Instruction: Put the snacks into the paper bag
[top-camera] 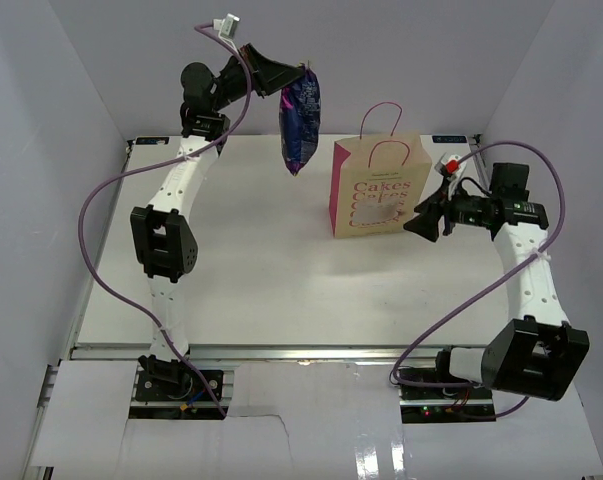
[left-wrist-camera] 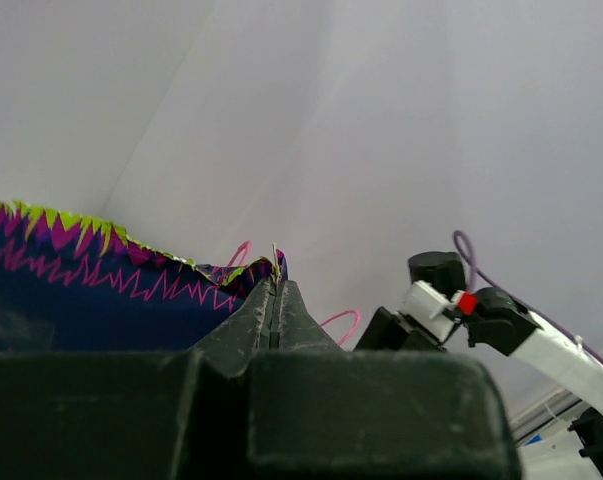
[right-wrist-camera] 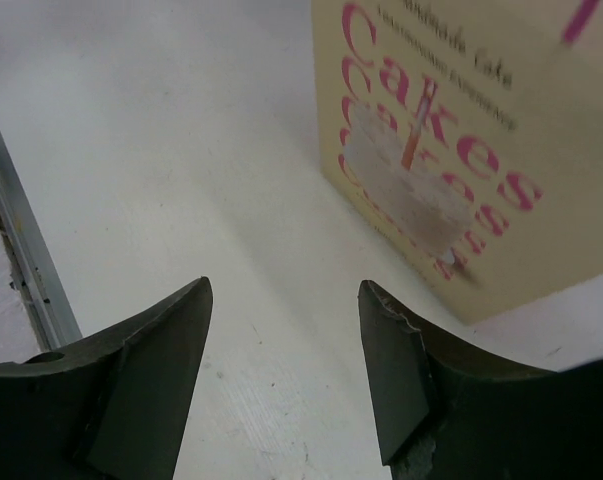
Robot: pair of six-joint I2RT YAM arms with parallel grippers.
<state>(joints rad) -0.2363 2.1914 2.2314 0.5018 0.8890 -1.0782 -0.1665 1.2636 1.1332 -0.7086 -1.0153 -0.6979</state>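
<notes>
The purple-blue crinkly snack bag (top-camera: 300, 120) hangs in the air from my left gripper (top-camera: 303, 72), which is shut on its top edge, up and to the left of the paper bag. In the left wrist view the bag's zigzag-printed top (left-wrist-camera: 101, 290) sits pinched between my shut fingers (left-wrist-camera: 274, 285). The tan paper bag (top-camera: 378, 185) with pink "Cakes" lettering stands upright on the table; it also shows in the right wrist view (right-wrist-camera: 481, 130). My right gripper (top-camera: 421, 222) is open and empty, well above the table beside the bag's right front. The small brown and yellow packets are out of view.
The white table (top-camera: 261, 280) is walled by white panels on the left, back and right. A metal rail (right-wrist-camera: 26, 260) runs along the table's edge. Purple cables loop off both arms.
</notes>
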